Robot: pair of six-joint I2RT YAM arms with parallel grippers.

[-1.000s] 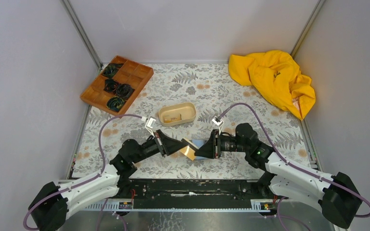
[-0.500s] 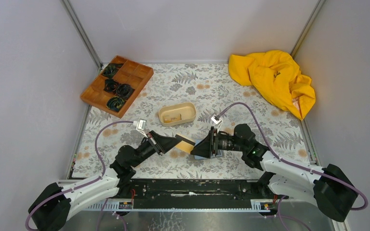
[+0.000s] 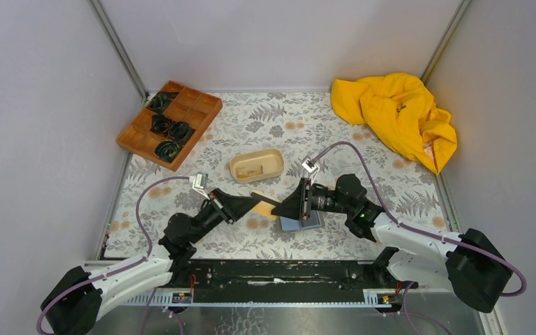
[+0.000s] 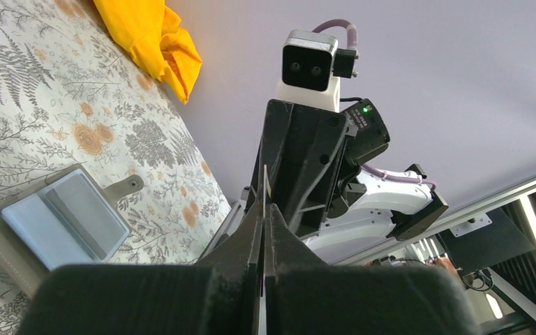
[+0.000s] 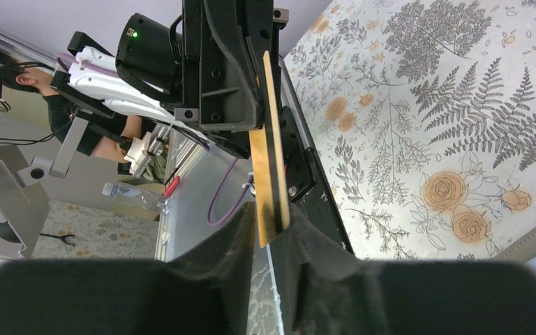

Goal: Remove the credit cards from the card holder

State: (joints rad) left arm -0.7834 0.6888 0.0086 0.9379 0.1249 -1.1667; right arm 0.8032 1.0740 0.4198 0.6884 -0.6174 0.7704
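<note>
Credit card [image 3: 265,206] is pinched by the closed left gripper [image 3: 250,204], long axis aimed into the right gripper [image 3: 284,206], whose jaws straddle its free end, grip unclear; card holder [image 3: 300,224] is laid open beneath.

Matt card holder [image 4: 56,223], smooth plastic credit card [image 5: 269,150], soft yellow cloth [image 3: 394,115].
</note>
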